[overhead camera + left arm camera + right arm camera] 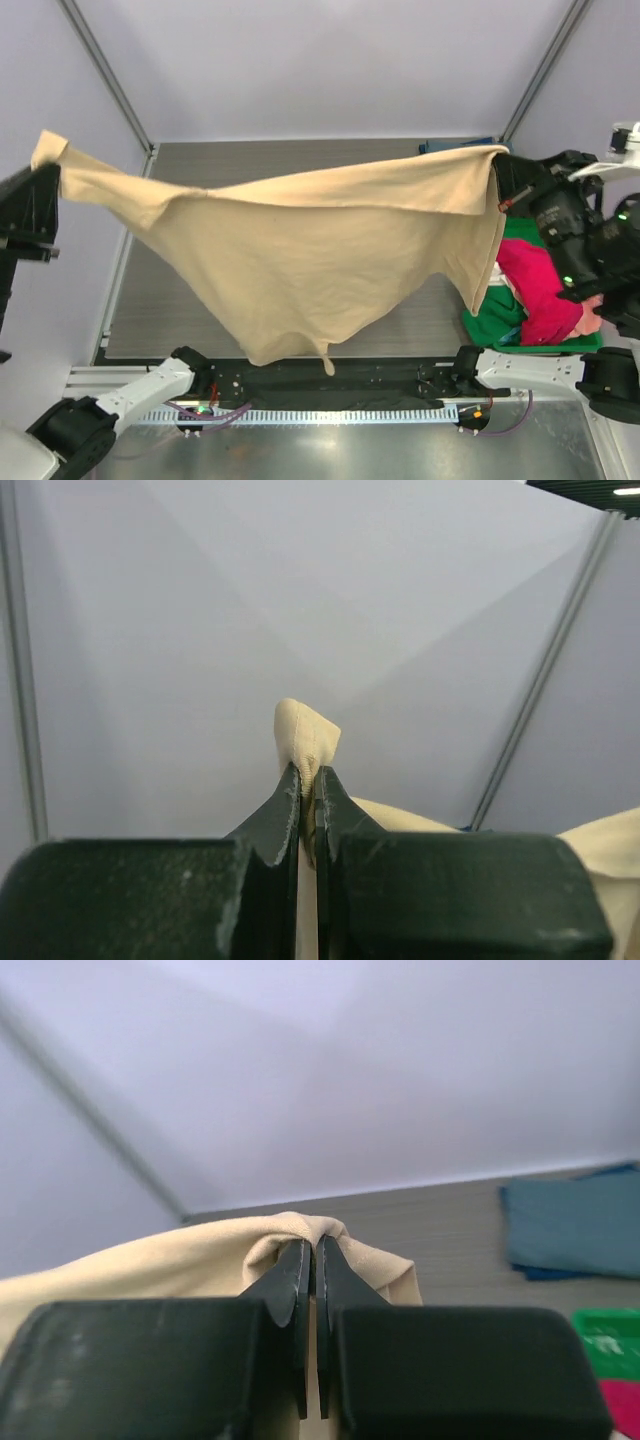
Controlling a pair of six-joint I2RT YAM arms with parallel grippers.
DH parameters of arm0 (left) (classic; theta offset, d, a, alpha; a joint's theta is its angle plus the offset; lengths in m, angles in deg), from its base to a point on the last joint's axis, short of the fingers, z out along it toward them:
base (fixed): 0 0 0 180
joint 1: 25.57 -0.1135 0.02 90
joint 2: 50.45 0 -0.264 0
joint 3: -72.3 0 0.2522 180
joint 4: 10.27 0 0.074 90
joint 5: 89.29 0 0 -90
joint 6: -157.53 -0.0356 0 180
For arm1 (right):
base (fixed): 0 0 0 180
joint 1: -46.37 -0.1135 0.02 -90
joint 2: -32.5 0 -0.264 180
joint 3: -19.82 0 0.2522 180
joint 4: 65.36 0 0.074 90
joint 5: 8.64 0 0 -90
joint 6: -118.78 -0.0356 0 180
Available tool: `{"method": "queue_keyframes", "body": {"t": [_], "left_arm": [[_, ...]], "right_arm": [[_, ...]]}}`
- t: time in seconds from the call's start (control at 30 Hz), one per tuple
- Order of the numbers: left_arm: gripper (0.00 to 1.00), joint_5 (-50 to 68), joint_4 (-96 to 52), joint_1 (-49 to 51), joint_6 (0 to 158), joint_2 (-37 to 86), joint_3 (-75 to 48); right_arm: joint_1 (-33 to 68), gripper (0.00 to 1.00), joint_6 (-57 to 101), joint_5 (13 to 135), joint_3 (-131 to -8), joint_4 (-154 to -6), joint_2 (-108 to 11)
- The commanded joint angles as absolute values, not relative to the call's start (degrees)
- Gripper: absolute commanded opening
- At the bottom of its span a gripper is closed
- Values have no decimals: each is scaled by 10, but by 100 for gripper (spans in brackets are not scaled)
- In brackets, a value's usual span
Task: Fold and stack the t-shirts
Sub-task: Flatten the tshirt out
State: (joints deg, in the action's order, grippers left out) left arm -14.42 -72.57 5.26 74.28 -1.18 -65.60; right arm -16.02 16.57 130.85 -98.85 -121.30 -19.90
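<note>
A tan t-shirt [310,250] hangs spread in the air above the dark table [190,320], stretched between both grippers. My left gripper [50,160] is shut on its left corner, high at the far left; the pinched cloth [305,742] shows above the fingertips in the left wrist view. My right gripper [503,180] is shut on its right corner [300,1232] at the upper right. A slate blue-grey shirt [570,1228] lies folded flat on the table at the back right. Magenta [535,290], green and peach shirts sit in a heap at the right.
A green bin [520,335] at the table's right edge holds the heap of shirts; its corner shows in the right wrist view [610,1338]. Metal frame posts [105,70] rise at the back corners. The arm bases and a cable rail [330,412] run along the near edge.
</note>
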Motion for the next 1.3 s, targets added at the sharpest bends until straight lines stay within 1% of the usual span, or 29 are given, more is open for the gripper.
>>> {"method": "queue_keyframes", "body": {"t": [0.0,0.03,0.07,0.1,0.13,0.17,0.2,0.23,0.27,0.3,0.33,0.37,0.4,0.43,0.47,0.5,0.53,0.57,0.63,0.7,0.73,0.77,0.83,0.87,0.93,0.97,1.07,1.27], "left_arm": [[0,-226,-726,50,718,93,-701],[0,-261,-732,49,719,136,-711],[0,-279,-745,49,719,164,-721],[0,-300,-754,50,718,193,-748],[0,-316,-767,49,717,221,-762],[0,-342,-789,43,715,290,-774],[0,-330,-804,26,731,325,-799],[0,-303,-818,-3,746,364,-806],[8,-206,-824,-83,766,430,-786],[10,-178,-839,-121,786,483,-787],[9,-150,-869,-153,843,534,-802],[39,-111,-936,-197,866,613,-828],[56,-17,-967,-209,882,632,-832],[75,-27,-944,-200,895,608,-758],[82,-27,-896,-191,892,607,-689],[89,-38,-839,-184,887,544,-619],[100,-34,-793,-183,894,511,-563],[100,-36,-748,-186,897,489,-502],[100,-46,-748,-186,895,461,-483],[100,-44,-774,-184,894,442,-463],[100,-41,-768,-180,896,432,-445],[100,-36,-757,-177,902,415,-385],[100,-9,-706,-166,923,362,-311],[100,4,-685,-163,934,344,-234],[100,41,-637,-152,978,311,-158],[100,64,-594,-136,992,288,-89],[100,82,-525,-96,1036,274,-9],[100,69,-451,-13,1070,322,25]], "right_arm": [[-158,1,153,1573,-974,-1176,-288],[-155,1,153,1616,-974,-1175,-308],[-142,1,152,1610,-974,-1175,-325],[-68,1,131,1579,-974,-1181,-342],[-4,1,89,1522,-981,-1214,-384],[68,1,42,1335,-997,-1251,-408],[158,1,7,1243,-997,-1274,-441],[286,1,-9,1146,-999,-1282,-518],[338,1,-17,1077,-1017,-1290,-579],[370,16,-20,940,-1055,-1357,-640],[394,36,-25,916,-1116,-1423,-702],[382,59,-21,918,-1182,-1461,-767],[365,99,-19,970,-1177,-1457,-761],[332,100,-18,991,-1120,-1400,-711],[325,100,-17,1002,-1086,-1399,-688],[324,100,-19,994,-1061,-1357,-667],[326,100,-22,994,-1044,-1349,-654],[326,100,-20,997,-1026,-1348,-646],[326,100,-16,1003,-1003,-1345,-626],[325,100,-15,1000,-947,-1324,-595],[325,100,-16,988,-890,-1309,-580],[325,100,-16,980,-862,-1291,-566],[325,100,-21,964,-791,-1249,-542],[325,100,-21,960,-773,-1239,-539],[325,100,-22,948,-744,-1223,-540],[325,100,-22,929,-714,-1208,-539],[324,100,-22,909,-669,-1189,-533],[322,100,-19,908,-625,-1168,-503]]}}
